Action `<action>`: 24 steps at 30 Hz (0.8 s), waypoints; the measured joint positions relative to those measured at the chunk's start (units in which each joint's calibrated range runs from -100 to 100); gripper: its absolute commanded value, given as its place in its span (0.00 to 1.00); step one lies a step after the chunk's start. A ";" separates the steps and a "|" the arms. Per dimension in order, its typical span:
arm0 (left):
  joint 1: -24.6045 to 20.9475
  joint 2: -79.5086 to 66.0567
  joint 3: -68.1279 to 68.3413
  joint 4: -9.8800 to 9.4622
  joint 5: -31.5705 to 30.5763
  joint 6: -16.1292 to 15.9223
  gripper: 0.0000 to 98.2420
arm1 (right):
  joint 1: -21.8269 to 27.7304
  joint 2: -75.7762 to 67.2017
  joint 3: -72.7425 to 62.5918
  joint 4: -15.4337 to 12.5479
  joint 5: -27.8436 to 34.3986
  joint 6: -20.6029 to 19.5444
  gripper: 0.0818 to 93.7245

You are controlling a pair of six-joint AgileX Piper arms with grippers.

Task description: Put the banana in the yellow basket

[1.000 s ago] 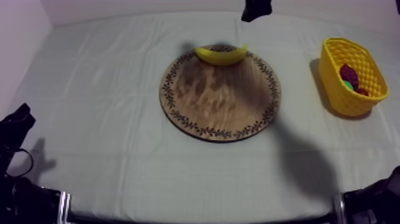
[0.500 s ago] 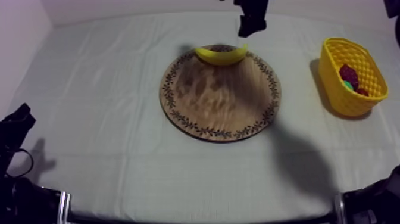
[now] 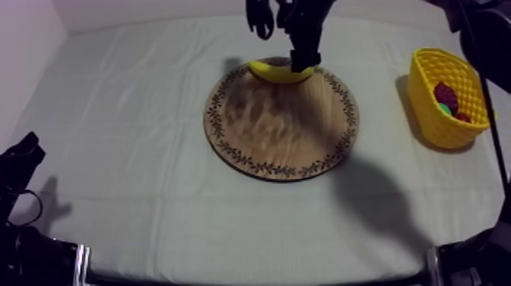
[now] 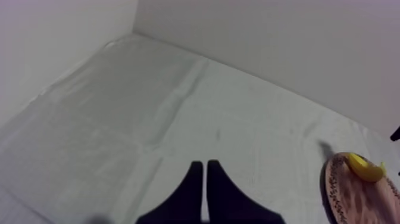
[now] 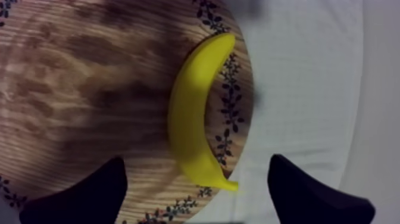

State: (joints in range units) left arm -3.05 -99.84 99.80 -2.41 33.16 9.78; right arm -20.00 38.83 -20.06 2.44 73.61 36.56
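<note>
Nothing is carried yet. The curved yellow toy banana [image 5: 190, 119] lies at the edge of the round wooden board with a patterned rim [image 3: 281, 129], just under the right gripper [image 5: 196, 164] and between its spread black fingers, untouched. Grasp, lift and drop remain. The yellow lattice basket [image 3: 449, 125], well off to that gripper's side, holds a small red fruit [image 3: 446, 95] and something green. The left gripper [image 4: 205, 179], fingers pressed together, sits far from the board.
</note>
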 measured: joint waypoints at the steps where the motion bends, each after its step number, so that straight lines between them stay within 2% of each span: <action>1: 0.00 0.00 0.00 0.00 0.00 0.00 0.00 | -0.11 0.65 0.06 0.12 -0.64 -0.07 0.87; 7: 0.00 0.00 0.00 0.00 0.00 0.00 0.00 | -0.38 4.14 -0.63 1.11 -4.25 -0.14 0.86; 17: 0.00 0.00 0.00 0.00 0.00 0.00 0.00 | -1.24 9.52 -3.54 2.12 -6.86 -0.74 0.83; 24: 0.00 0.00 0.00 0.00 0.00 0.00 0.00 | -1.27 12.11 -4.98 2.58 -7.92 -1.55 0.67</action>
State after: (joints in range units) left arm -3.05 -99.84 99.80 -2.41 33.16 9.78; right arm -21.27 50.94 -25.04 5.01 65.69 35.01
